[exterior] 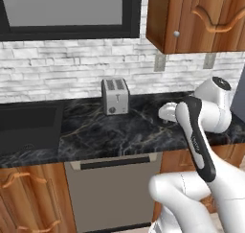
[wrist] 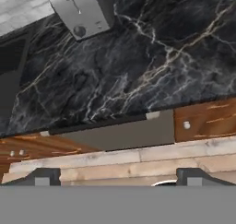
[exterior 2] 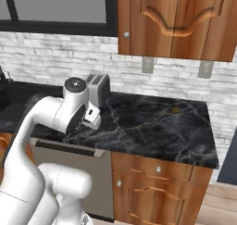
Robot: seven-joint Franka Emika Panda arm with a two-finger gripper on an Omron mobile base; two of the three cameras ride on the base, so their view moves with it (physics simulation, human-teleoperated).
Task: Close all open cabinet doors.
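Jaws stand wide apart with nothing between them: the gripper hangs above the front edge of the black marble counter, facing down at it, with the toaster well beyond the fingertips near the back wall. The toaster is the landmark: it stands on the counter against the white brick backsplash, and the dishwasher front sits below it under the counter edge. The cabinet doors hang on the wall above and to the right of the toaster, one with a round silver knob at its lower corner, and appear flush with the cupboard.

Even flat rendered light, soft pixelated edges, faint countertop sheen
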